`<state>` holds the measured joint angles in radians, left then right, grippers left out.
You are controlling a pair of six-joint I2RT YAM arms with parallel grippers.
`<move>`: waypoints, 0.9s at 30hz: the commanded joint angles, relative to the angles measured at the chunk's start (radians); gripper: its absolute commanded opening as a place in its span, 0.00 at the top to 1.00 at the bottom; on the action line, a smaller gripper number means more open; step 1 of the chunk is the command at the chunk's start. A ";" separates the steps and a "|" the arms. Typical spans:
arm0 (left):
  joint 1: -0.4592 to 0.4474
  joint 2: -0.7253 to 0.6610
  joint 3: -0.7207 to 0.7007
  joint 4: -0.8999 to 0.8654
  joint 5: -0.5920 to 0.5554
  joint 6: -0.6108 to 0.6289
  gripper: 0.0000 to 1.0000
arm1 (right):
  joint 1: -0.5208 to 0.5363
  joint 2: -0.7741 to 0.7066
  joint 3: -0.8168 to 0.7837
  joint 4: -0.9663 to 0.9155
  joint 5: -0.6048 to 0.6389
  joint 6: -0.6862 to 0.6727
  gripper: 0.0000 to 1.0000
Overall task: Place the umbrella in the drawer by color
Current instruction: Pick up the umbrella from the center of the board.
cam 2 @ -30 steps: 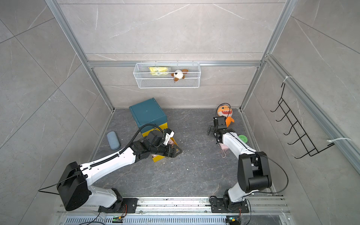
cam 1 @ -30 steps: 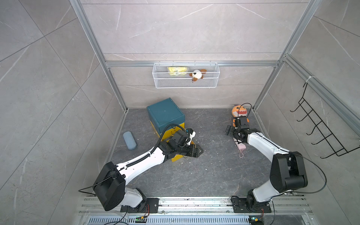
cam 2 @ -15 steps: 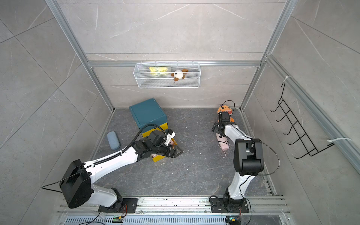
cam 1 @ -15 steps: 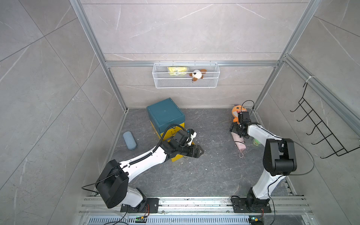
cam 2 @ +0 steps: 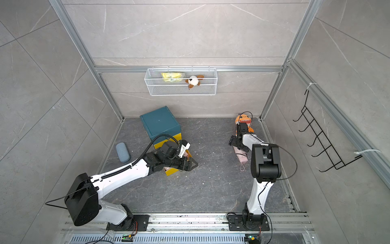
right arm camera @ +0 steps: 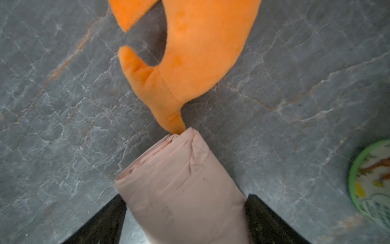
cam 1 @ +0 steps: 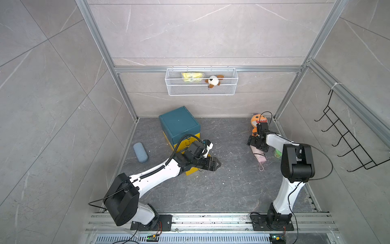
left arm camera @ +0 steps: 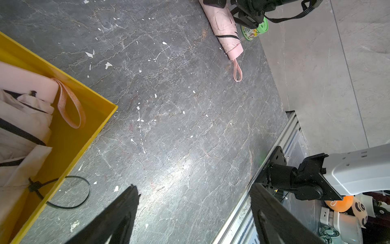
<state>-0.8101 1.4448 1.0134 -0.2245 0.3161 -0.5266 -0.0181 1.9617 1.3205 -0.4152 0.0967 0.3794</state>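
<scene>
Against the tail tip of the orange plush toy (right arm camera: pixel 190 52) rests one end of the pink umbrella (right arm camera: pixel 183 190), folded and flat on the floor (cam 1: pixel 232 190). Its long axis runs straight away from the toy toward the arm bases, with the strap loop at the far end. Right gripper (cam 1: pixel 257 145): directly over the umbrella's toy-side end, jaws spread wide across the long axis, one finger on either flank. Nothing is lifted, and whether the pads already press the fabric cannot be made out. Left gripper (cam 1: pixel 217 164): well apart from the toy, jaws wide and empty, just past the front corner of the pulled-out yellow drawer (left arm camera: pixel 84 118); the right arm is plainly the nearer. Judged next move: close across the axis, lift, and carry to the drawer, which already holds a pink-handled umbrella (left arm camera: pixel 25 84). Hidden or unclear: in both top views the right gripper covers the umbrella end nearest the toy. The right wrist view crops the fingers and the strap end. A green-lidded tub (left arm camera: pixel 256 29) beside the umbrella is partly masked by the arm. From above, the left arm covers most of the drawer.
</scene>
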 commanded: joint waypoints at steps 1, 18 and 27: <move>-0.002 -0.026 0.010 0.010 0.010 0.014 0.14 | 0.003 0.002 0.009 -0.026 -0.059 -0.016 0.09; -0.001 -0.044 -0.009 0.014 0.001 0.011 0.14 | 0.061 0.146 0.165 -0.194 -0.125 -0.098 0.22; -0.001 -0.047 -0.018 0.016 -0.016 0.010 0.14 | 0.083 0.161 0.167 -0.192 -0.195 -0.107 0.58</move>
<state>-0.8101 1.4326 1.0019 -0.2234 0.3134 -0.5270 0.0414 2.0735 1.4933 -0.5571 -0.0353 0.2764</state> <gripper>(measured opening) 0.859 0.462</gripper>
